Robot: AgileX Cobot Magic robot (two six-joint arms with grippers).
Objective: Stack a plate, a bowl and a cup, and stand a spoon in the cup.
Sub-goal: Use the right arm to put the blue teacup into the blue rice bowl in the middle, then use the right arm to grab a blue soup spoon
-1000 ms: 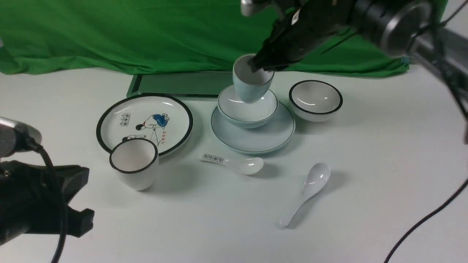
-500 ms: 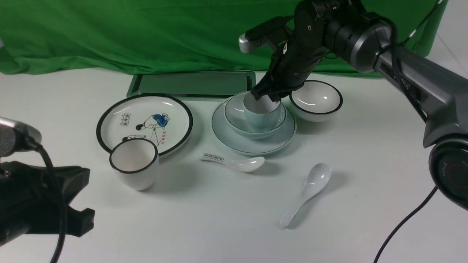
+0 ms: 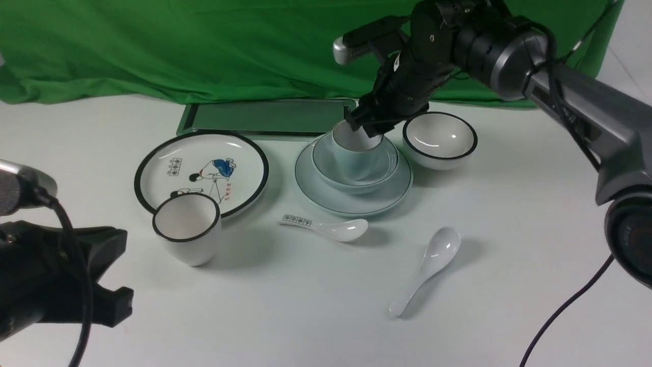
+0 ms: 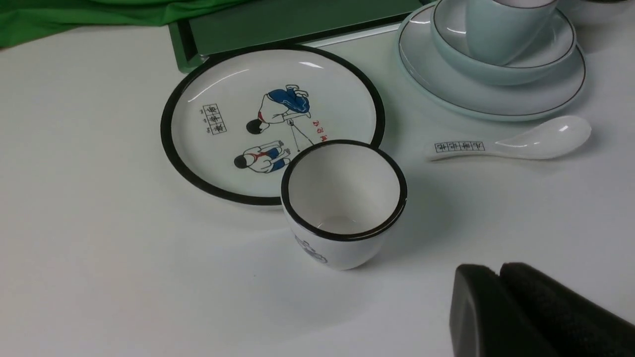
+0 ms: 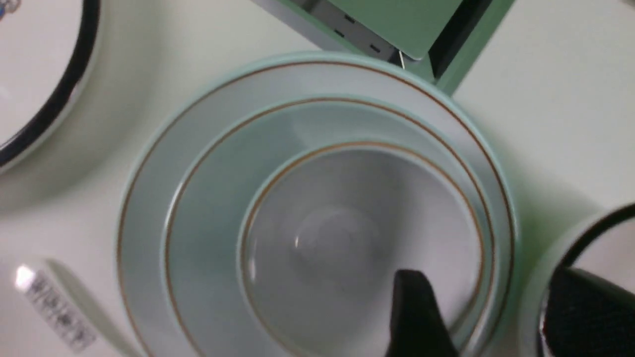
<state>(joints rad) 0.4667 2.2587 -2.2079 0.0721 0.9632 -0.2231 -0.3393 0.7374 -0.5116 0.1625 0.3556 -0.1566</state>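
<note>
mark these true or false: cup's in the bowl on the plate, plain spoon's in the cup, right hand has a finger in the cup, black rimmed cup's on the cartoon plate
1. The cup sits in the bowl, which sits on the plate. True.
2. The plain spoon stands in the cup. False: it lies on the table.
3. One finger of the right hand is inside the cup. True.
4. The black-rimmed cup stands on the cartoon plate. False: it stands on the table beside it.

Lower centre: table (image 3: 265,316) open, I pass freely.
Right of centre: black-rimmed bowl (image 3: 440,137) crowds my right gripper (image 3: 362,128).
</note>
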